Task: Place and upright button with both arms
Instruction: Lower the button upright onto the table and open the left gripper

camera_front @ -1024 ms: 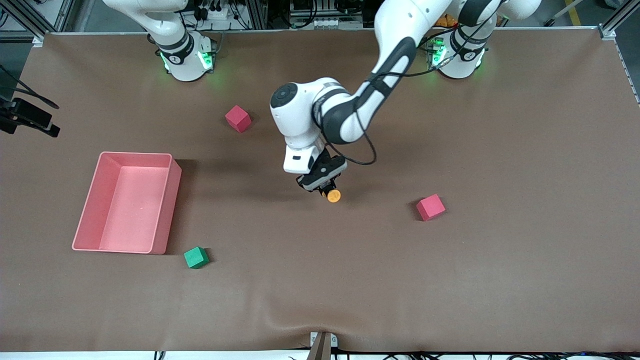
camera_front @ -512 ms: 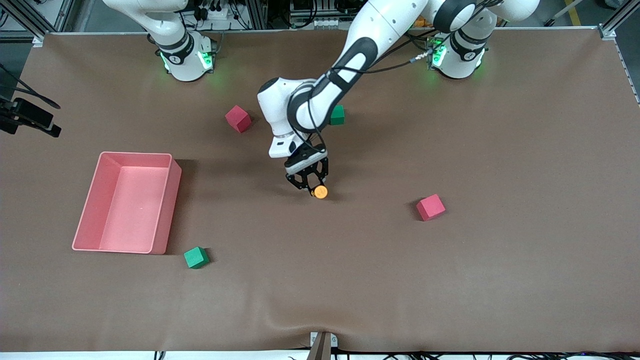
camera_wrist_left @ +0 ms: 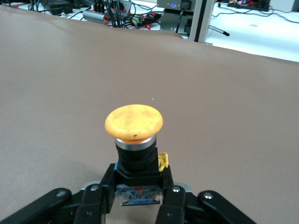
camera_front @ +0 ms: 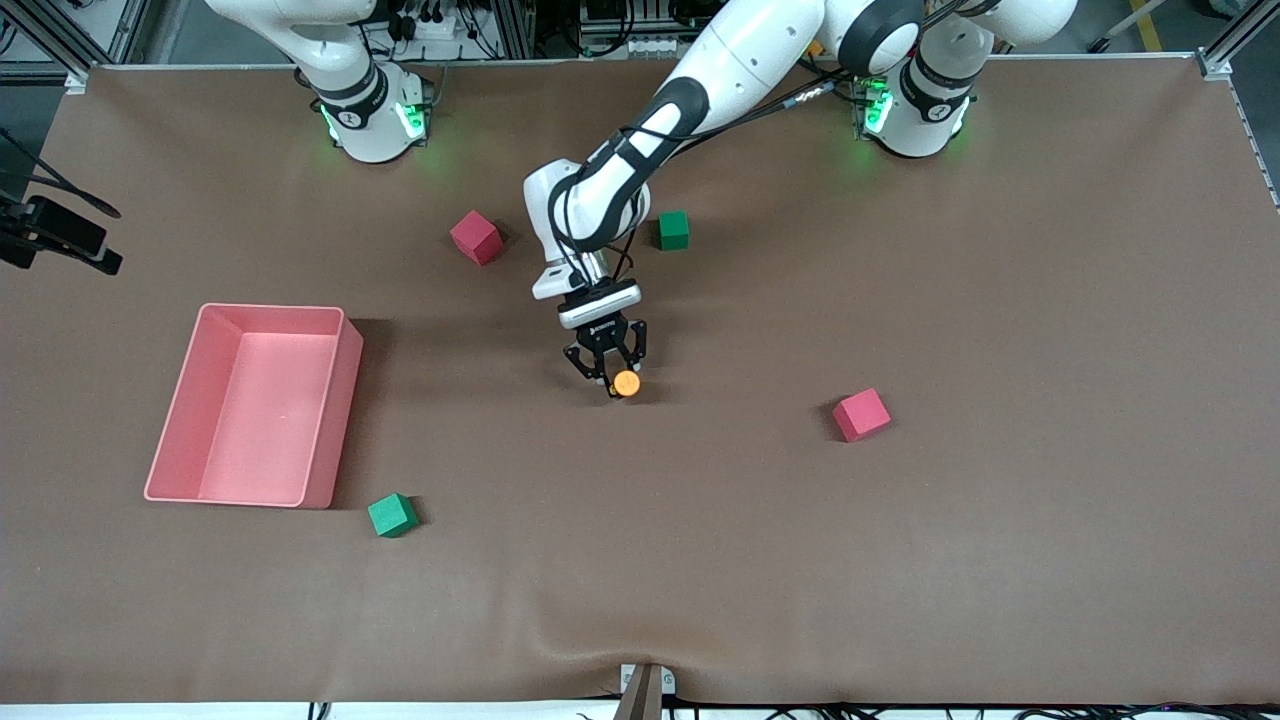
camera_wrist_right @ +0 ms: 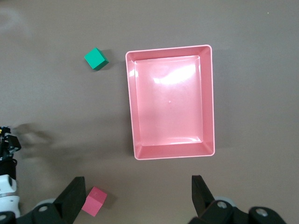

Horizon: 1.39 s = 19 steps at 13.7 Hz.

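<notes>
The button (camera_front: pixel 626 383) has a round orange cap (camera_wrist_left: pixel 134 121) on a short black body. My left gripper (camera_front: pixel 612 378) is shut on that black body, and the cap sticks out past the fingertips (camera_wrist_left: pixel 169 183). It hangs low over the middle of the brown table, with its shadow close beneath. The left arm reaches in from its base (camera_front: pixel 915 110). My right gripper (camera_wrist_right: pixel 138 196) is open and holds nothing. It is high over the cloth between the pink tray (camera_wrist_right: pixel 173 154) and a red cube (camera_wrist_right: pixel 94 201). It is partly in the front view, at the left edge.
The pink tray (camera_front: pixel 342 420) sits toward the right arm's end. One red cube (camera_front: pixel 476 237) and a green cube (camera_front: pixel 673 230) lie near the bases. Another red cube (camera_front: pixel 861 414) and another green cube (camera_front: pixel 392 515) lie nearer the front camera.
The left arm swung toward the right arm's end and turned its wrist, carrying the button a short way with it. The green cube near the bases has come into sight.
</notes>
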Motion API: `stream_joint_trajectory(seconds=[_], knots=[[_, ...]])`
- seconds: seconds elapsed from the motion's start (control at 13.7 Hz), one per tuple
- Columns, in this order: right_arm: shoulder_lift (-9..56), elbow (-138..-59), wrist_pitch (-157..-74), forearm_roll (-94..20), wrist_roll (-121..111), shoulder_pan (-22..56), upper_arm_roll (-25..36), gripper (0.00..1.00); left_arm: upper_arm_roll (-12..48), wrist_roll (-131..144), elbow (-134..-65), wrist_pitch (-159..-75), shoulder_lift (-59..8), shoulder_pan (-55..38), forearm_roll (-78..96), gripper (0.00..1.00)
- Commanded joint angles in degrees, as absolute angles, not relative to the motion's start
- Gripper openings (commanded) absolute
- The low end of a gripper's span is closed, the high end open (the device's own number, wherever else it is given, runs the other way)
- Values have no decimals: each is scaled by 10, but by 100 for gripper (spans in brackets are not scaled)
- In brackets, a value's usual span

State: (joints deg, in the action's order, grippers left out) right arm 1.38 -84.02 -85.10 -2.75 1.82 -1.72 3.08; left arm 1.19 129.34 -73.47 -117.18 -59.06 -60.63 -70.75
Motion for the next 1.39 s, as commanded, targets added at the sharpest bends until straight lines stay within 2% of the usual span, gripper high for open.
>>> stream_joint_trajectory(seconds=[0.0,0.37,0.44,0.51,0.88,1.1,1.32], knots=[[9,-846,-858,-18,21,-14,31,100,4,1331,-723,-1174,-613,-618,-757,0],[9,-846,-858,-18,22,-10,31,100,5,1350,-725,-1173,-642,-636,-797,1],[9,-846,-857,-18,22,-11,32,100,5,1350,-727,-1173,-642,-638,-797,53],[9,-846,-857,-18,22,-10,32,100,6,1349,-727,-1173,-642,-638,-796,100],[10,-846,-860,-18,23,-12,32,100,11,1344,-726,-1172,-622,-651,-728,100],[9,-846,-857,-18,23,-13,32,100,11,1349,-725,-1160,-588,-679,-612,100],[9,-846,-855,-18,23,-12,33,100,13,1344,-726,-1147,-527,-691,-508,100]])
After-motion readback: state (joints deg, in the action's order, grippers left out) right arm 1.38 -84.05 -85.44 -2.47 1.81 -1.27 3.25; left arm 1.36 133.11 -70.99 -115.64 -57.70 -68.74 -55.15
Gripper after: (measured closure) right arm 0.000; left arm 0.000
